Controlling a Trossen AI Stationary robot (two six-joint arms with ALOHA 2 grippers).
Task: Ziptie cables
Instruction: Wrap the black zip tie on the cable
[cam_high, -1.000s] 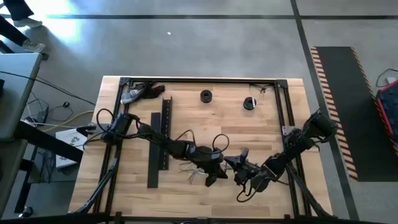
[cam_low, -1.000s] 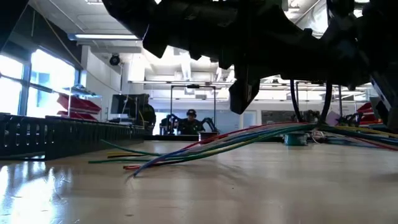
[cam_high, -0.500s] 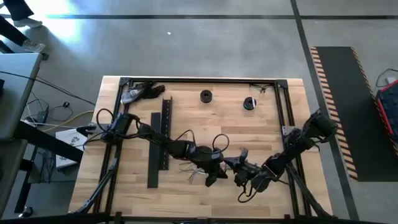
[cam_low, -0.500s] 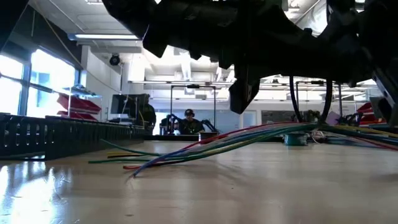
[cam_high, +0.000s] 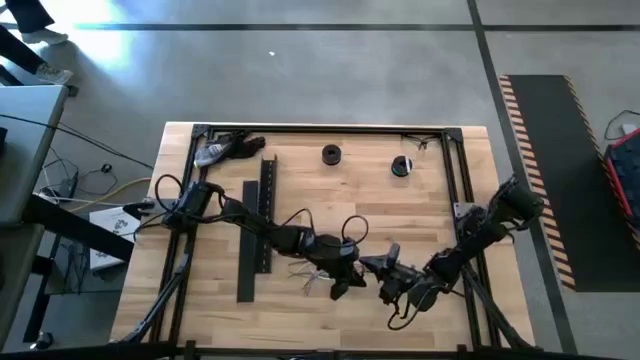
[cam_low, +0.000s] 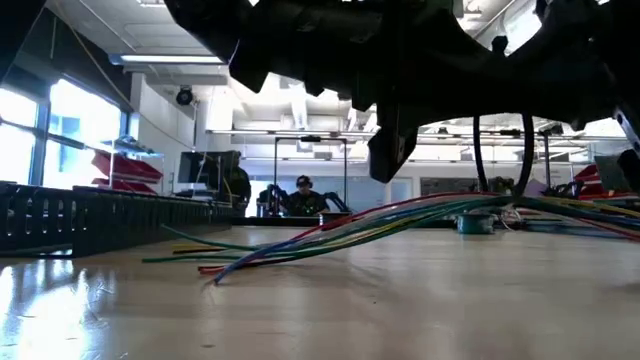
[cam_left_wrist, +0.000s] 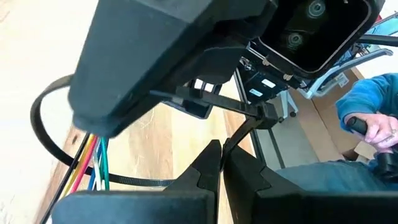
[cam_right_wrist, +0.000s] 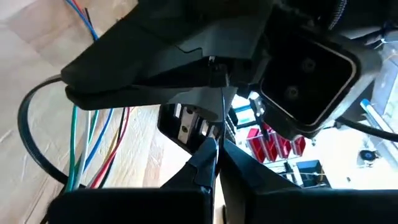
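Note:
The cables (cam_low: 330, 235), a bundle of thin red, green, blue and yellow wires, fan out on the wooden table and rise toward the grippers near the table's near middle. A black zip tie loops around them (cam_left_wrist: 38, 127). My left gripper (cam_high: 345, 278) and my right gripper (cam_high: 385, 272) meet tip to tip over the bundle. Each is shut on the zip tie's thin strap. In the low view both arms hang as dark masses above the cables. My left gripper pinches a thin black strap of the zip tie (cam_left_wrist: 235, 135) between its two fingertips. The strap runs taut from the tips to the other gripper, and the loop stands clear around the wires. My right gripper pinches the zip tie's thin strap (cam_right_wrist: 222, 121) between its two fingertips. The strap runs straight from the tips to the left gripper's body. The loop (cam_right_wrist: 28, 134) curves around the coloured wires beside it.
A long black slotted channel (cam_high: 255, 240) lies left of the cables. Two small rolls (cam_high: 331, 154) (cam_high: 401, 166) and a tool (cam_high: 225, 150) sit near the far edge. A person in a blue sleeve (cam_left_wrist: 367, 118) stands beyond the table; other people (cam_low: 303, 195) are far behind.
My right arm's wrist has shifted slightly toward the table's near edge. The cables and my left gripper have kept still.

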